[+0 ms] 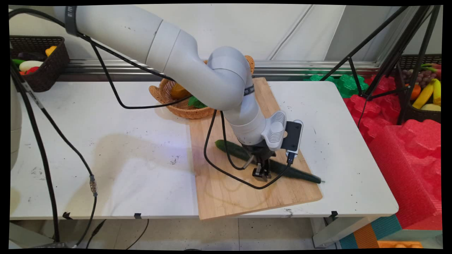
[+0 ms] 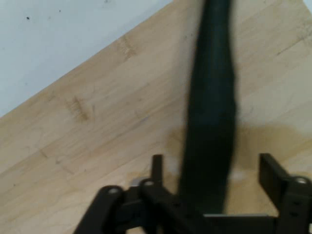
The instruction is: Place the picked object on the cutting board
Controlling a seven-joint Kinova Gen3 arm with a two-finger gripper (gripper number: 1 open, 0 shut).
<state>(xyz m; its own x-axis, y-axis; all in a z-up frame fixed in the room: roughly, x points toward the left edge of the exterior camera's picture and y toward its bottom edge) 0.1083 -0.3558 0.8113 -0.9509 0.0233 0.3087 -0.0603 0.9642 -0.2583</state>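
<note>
Hand (image 1: 261, 173) sits low over the cutting board (image 1: 226, 197), fingers (image 2: 271, 176) spread apart w/ the cucumber (image 2: 210, 112) running between them, not clamped. Cucumber lies diagonally across the board's right half. Risk, imo: it's round & tapered, so an off-centre squeeze could roll it off the board's right edge. Count: 1 cucumber, 1 board, 1 wicker basket (image 1: 178, 106) at the board's far end.

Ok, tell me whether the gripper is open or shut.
Open. In the hand view the gripper has its two fingers standing apart on either side of the cucumber, which lies flat on the cutting board.
</note>
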